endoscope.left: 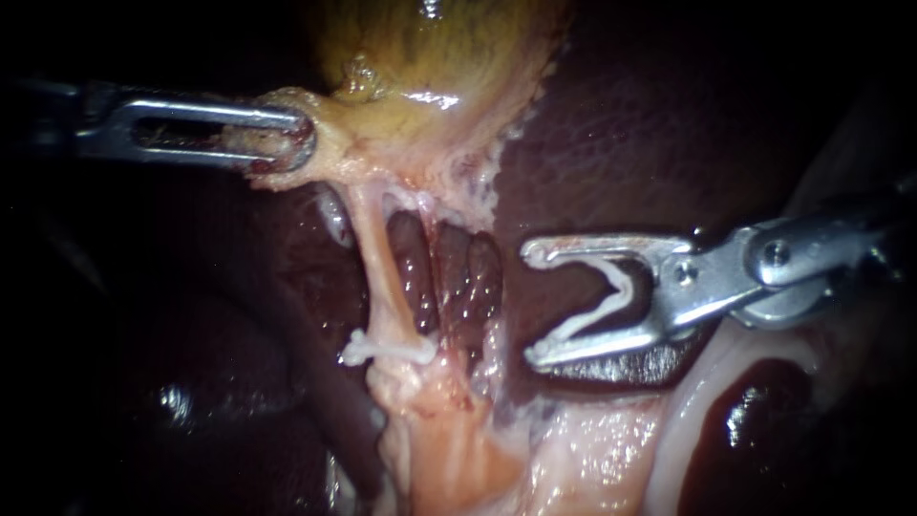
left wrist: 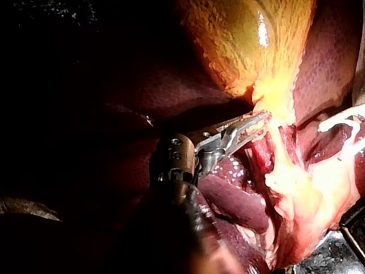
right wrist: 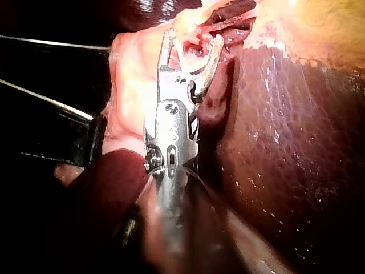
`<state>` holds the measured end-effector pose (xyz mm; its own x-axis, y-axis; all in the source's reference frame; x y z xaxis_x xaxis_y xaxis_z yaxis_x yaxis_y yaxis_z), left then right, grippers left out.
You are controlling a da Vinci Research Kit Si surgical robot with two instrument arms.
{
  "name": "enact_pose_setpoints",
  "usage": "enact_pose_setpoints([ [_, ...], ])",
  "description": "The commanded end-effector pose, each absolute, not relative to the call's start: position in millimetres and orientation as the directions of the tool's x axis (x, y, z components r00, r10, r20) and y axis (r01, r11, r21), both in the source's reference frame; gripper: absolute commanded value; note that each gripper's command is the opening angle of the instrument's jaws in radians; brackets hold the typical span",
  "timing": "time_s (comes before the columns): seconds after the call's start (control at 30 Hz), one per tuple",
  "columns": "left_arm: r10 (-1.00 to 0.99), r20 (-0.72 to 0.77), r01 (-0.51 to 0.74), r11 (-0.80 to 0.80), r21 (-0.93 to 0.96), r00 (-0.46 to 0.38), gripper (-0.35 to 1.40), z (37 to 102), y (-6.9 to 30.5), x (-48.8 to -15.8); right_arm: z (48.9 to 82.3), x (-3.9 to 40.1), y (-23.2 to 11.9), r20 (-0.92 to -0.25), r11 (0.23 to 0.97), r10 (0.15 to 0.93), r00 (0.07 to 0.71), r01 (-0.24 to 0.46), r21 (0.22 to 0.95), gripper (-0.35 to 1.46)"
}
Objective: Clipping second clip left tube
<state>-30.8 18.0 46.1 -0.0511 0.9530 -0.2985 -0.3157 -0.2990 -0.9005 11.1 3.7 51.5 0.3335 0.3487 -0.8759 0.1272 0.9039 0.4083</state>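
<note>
Both shafts run off into darkness at the view's edges, and the whole 7 to 9 o'clock side is too dark to read. Beside the left tube, the glistening dark folds could hide a further tube (I cannot tell).

Counted: two instruments, two clips, one tube that shows plainly.

Nearest, the right instrument (endoscope.left: 532, 304) comes in from 3 o'clock. Its claw stands wide apart, with an open clip (endoscope.left: 616, 291), white and V-shaped, seated between the two halves and touching both. Its tips are near the left tube (endoscope.left: 380, 277) but apart from it.

That pale tube runs from 12 towards 6 o'clock through the middle and is lost in pale tissue at its lower end. A closed clip (endoscope.left: 382, 350) crosses it there.

Farther back, the left instrument (endoscope.left: 287, 143) enters from 9 o'clock, its claw clamped together on the pale lower end of the gallbladder (endoscope.left: 430, 48), which is cut off at 12 o'clock. The liver (endoscope.left: 611, 143) lies behind everything.
</note>
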Motion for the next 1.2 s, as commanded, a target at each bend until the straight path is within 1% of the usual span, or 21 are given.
enact_pose_setpoints([
  [0.03, 0.953, -0.299, -0.317, -0.300, -0.900, -0.052, -0.35, 46.2, 18.0, -30.8, 51.7, 11.8, 3.4, -0.869, 0.898, 0.364, 0.335, 0.122, 0.423, 0.50],
  [0.17, 0.952, -0.300, -0.318, -0.301, -0.899, -0.052, -0.35, 46.2, 17.8, -30.9, 52.4, 14.6, 2.5, -0.842, 0.872, 0.416, 0.344, 0.113, 0.477, 0.50],
  [0.3, 0.952, -0.300, -0.319, -0.300, -0.899, -0.051, -0.35, 46.1, 17.7, -30.9, 53.6, 16.4, 1.4, -0.823, 0.852, 0.449, 0.349, 0.111, 0.512, 0.50],
  [0.53, 0.952, -0.301, -0.323, -0.300, -0.897, -0.047, -0.35, 45.9, 17.6, -31.3, 55.8, 18.6, 0.9, -0.801, 0.832, 0.482, 0.355, 0.100, 0.545, 0.50],
  [0.83, 0.952, -0.301, -0.324, -0.300, -0.897, -0.047, -0.35, 45.8, 17.5, -31.3, 60.5, 18.5, 1.6, -0.783, 0.823, 0.503, 0.365, 0.076, 0.564, 0.50],
  [0.93, 0.952, -0.301, -0.324, -0.300, -0.897, -0.047, -0.35, 45.8, 17.5, -31.3, 61.4, 18.7, 1.9, -0.780, 0.820, 0.507, 0.366, 0.074, 0.567, 0.50],
  [1.2, 0.952, -0.301, -0.322, -0.300, -0.898, -0.049, -0.35, 45.9, 17.3, -31.7, 61.5, 22.1, 2.0, -0.773, 0.804, 0.519, 0.366, 0.100, 0.586, 0.50],
])
